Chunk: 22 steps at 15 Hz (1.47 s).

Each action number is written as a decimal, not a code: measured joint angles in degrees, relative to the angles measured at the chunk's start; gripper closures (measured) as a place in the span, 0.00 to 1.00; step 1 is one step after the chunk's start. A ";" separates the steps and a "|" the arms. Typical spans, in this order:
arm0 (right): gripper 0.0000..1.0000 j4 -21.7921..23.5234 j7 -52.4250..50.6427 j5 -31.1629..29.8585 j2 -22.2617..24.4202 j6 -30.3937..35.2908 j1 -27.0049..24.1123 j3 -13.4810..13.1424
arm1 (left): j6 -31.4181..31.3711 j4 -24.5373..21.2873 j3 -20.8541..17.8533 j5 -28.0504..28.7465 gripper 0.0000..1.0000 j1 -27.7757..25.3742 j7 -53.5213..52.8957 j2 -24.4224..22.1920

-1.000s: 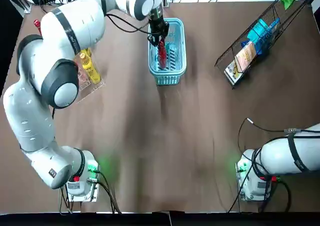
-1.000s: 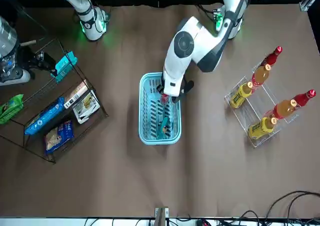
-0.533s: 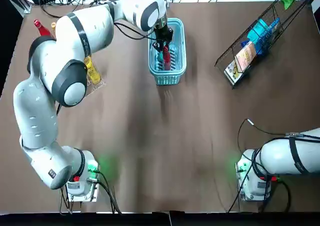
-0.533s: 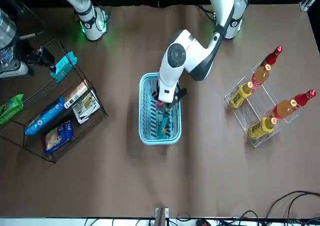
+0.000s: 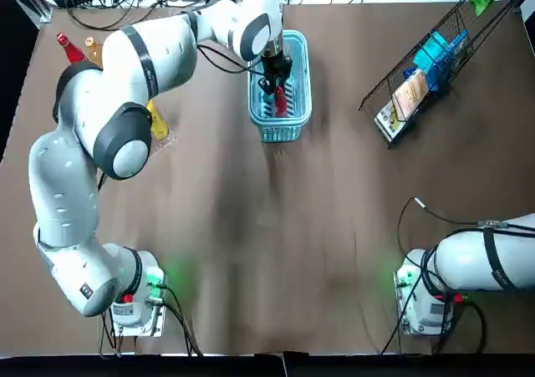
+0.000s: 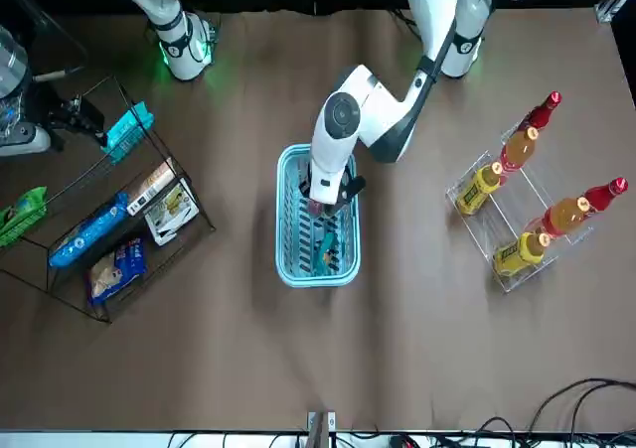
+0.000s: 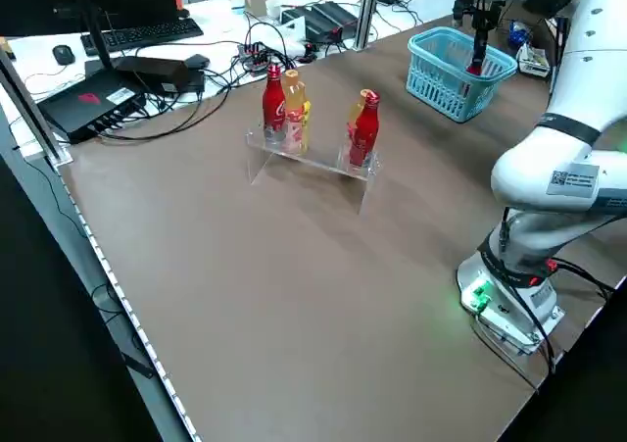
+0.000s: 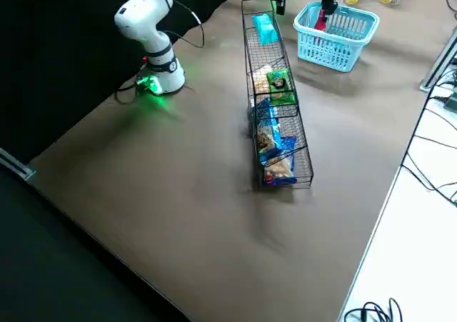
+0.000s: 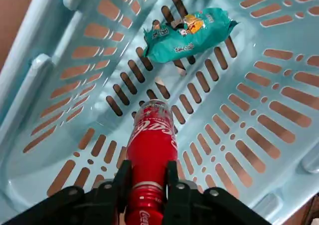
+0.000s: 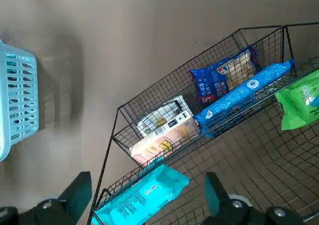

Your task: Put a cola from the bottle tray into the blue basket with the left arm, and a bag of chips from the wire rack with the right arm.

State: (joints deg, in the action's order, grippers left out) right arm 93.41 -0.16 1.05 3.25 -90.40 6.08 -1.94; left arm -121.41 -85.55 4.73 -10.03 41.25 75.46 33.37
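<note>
Left gripper [image 9: 147, 187]: you have it lowered into the blue basket [image 5: 306, 76] at the table's 12 o'clock, fingers clamped on the cola [image 9: 150, 147].
Cola: upright in the basket, base towards the slotted floor.
Teal bag [image 9: 187, 31]: lying on the basket floor, apart from the cola.
Right gripper [image 10: 144, 207]: above the wire rack [image 10: 179, 69] at 2 o'clock, fingers wide apart.

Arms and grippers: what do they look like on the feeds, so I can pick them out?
Both arms are glossy white rounded shells with dark grey bands at the joints: left arm, right arm. Each base glows green, with black cables trailing from it. A black cable runs along the left forearm. The left gripper and right gripper have black fingers.
</note>
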 joint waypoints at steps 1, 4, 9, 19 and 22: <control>0.00 0.14 0.00 0.00 0.00 -0.09 -0.03 0.00 | 0.00 0.00 -0.02 0.00 0.67 0.01 0.00 0.06; 0.00 0.62 0.00 0.00 -0.23 -1.59 -0.10 0.03 | -0.01 0.01 -0.16 0.00 0.66 0.00 -0.01 0.07; 0.00 0.95 0.07 0.09 -0.63 -1.86 -0.41 0.14 | -0.10 1.48 -0.66 0.00 0.18 -0.11 -0.01 -0.22; 0.00 0.88 0.03 2.67 -0.59 -3.24 -2.53 0.74 | 15.29 2.86 -6.65 11.09 0.00 -4.02 -9.72 -13.63; 0.00 1.36 0.02 2.67 -0.60 -3.41 -2.43 1.08 | 23.04 2.84 -6.66 11.34 0.00 -10.20 -21.64 -17.12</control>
State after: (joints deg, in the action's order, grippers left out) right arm 94.77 -0.14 3.72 2.65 -93.81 3.65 -0.86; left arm -98.37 -82.71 -1.94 1.31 31.06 53.82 16.25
